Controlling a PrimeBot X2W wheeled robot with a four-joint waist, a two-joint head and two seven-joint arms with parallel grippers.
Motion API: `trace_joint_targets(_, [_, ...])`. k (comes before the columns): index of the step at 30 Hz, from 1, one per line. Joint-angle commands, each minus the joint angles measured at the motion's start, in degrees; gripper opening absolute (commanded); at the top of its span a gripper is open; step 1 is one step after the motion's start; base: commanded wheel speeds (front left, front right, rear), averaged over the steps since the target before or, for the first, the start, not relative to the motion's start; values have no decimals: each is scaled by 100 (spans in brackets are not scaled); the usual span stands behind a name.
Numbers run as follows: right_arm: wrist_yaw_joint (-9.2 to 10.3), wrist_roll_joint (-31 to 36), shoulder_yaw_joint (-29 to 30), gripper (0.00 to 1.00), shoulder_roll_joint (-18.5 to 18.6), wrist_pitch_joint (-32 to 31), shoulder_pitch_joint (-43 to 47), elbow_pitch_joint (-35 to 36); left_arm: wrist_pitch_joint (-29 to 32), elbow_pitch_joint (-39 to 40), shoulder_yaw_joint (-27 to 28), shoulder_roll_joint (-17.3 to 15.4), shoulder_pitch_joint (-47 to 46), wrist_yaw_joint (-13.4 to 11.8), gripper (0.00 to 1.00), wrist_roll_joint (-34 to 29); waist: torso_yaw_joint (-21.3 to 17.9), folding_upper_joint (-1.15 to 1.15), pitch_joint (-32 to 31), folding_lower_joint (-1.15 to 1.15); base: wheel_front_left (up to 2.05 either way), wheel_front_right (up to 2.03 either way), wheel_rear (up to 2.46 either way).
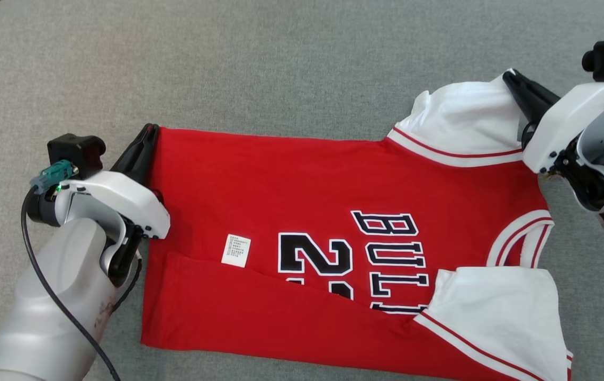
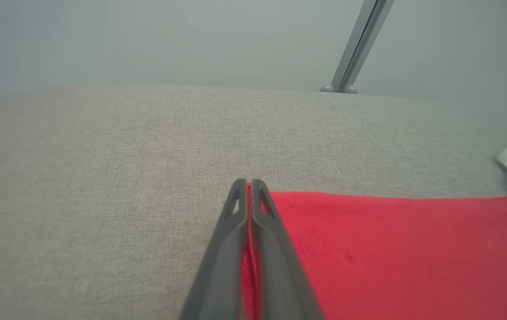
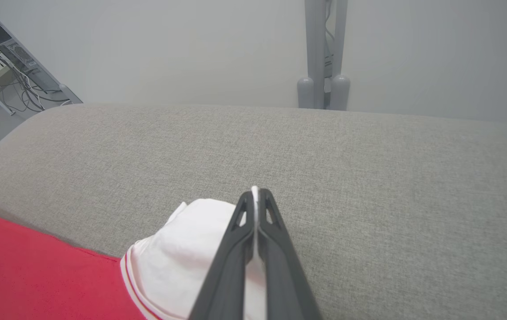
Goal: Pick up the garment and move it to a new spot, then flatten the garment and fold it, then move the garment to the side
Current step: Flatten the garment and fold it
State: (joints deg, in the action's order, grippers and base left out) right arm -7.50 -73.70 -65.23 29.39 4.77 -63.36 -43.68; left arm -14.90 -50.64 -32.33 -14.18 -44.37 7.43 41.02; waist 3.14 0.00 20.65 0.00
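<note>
Clamping the red-and-white fabric jersey (image 1: 291, 185), your left gripper (image 1: 148, 131) is pinching its hem corner (image 1: 163, 138) and your right gripper (image 1: 510, 77) its white sleeve (image 1: 466, 119).

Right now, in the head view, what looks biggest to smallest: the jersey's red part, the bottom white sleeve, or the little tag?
Largest: jersey's red part
Middle: bottom white sleeve
Smallest: little tag

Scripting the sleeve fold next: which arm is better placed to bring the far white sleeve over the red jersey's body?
Right. Its tool is shut on the far white fabric sleeve of the red basketball jersey. The left tool is clamped on the hem corner at the opposite end.
</note>
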Motion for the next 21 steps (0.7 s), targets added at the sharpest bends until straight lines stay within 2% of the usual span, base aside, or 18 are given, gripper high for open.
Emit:
trace_joint_targets(1, [-1, -42, -65, 0, 97, 81, 131, 103, -29, 125, 64, -99, 142, -39, 0, -112, -43, 0, -143, 0, 0, 0, 0])
trace_joint_targets(9, [-1, -181, -320, 0, 386, 177, 565, 656, -26, 615, 35, -261, 788, -64, 0, -508, -50, 0, -540, 0, 0, 0, 0])
trace_joint_targets(21, [-1, -208, -565, 0, 884, -111, 1245, 1481, -27, 993, -64, -478, 1446, -168, 0, -782, -118, 0, -1078, 0, 0, 0, 0])
